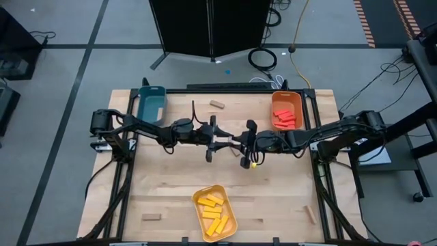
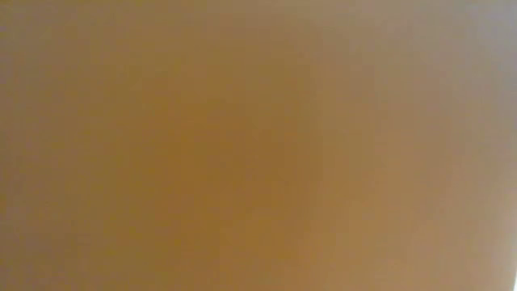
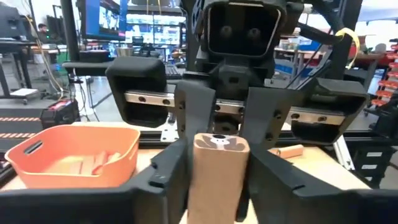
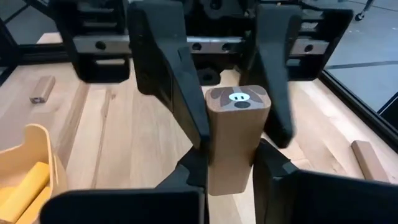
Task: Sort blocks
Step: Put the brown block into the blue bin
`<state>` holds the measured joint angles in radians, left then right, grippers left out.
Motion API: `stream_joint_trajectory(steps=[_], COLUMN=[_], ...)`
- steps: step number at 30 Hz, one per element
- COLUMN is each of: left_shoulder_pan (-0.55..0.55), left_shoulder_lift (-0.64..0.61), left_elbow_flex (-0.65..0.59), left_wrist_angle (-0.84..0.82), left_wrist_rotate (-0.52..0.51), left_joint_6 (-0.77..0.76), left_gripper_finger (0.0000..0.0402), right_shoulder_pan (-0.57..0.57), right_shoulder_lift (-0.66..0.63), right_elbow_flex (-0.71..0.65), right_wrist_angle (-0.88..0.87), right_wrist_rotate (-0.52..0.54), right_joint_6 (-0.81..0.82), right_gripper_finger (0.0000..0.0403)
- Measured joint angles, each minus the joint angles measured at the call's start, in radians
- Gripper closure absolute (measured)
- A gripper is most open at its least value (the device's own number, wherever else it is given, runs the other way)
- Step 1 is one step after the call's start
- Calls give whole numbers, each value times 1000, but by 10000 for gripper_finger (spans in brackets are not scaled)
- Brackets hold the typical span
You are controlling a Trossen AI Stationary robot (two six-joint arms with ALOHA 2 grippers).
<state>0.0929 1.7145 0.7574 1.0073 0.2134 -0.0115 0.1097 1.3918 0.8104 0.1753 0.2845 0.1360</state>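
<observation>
One tan block [image 4: 238, 140] mid-air over table [image 1: 287, 198] centre | clamped in right pincer [image 4: 229, 163] | left pincer [image 3: 214, 168] flanking it, contact unclear | risk: dropped if released early.

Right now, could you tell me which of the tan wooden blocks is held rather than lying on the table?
The tan block at mid-table, gripped by the right gripper, left gripper around it; others lie loose on the table.
</observation>
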Motion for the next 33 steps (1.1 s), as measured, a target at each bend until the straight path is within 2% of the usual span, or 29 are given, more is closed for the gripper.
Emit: stream_joint_trajectory(steps=[5, 7, 11, 15, 17, 19, 23, 25, 27, 33], left_shoulder_pan=[1, 1, 20, 59, 91, 132, 232, 309, 393, 623], left_shoulder_lift=[0, 0, -8, -74, -149, -253, -471, -539, -584, -599], left_elbow_flex=[-1, -1, -1, -1, -1, -1, 52, 98, 116, 117], left_wrist_angle=[1, 1, -5, -116, -240, -417, -994, -1257, -1411, -1615], left_wrist_rotate=[-5, -5, -10, -26, -51, -127, -435, -531, -567, -536], left_joint_6=[29, 32, 18, 22, 26, 24, -69, -153, -224, -298], left_gripper_finger=[313, 314, 314, 314, 314, 314, 314, 314, 314, 314], right_shoulder_pan=[0, 0, -5, -8, -13, -13, -13, -13, -13, -13], right_shoulder_lift=[0, 0, -8, -44, -64, -84, -91, -83, -73, -56], right_elbow_flex=[0, 0, 0, 0, 1, 1, 2, 2, 2, 2], right_wrist_angle=[4, 5, 7, -33, -58, -99, -159, -175, -173, -192], right_wrist_rotate=[-1, 1, 39, 133, 139, 139, 135, 134, 134, 132], right_joint_6=[6, 6, -1, -69, -97, -103, -98, -99, -111, -125], right_gripper_finger=[375, 364, 321, 264, 240, 222, 201, 198, 198, 199])
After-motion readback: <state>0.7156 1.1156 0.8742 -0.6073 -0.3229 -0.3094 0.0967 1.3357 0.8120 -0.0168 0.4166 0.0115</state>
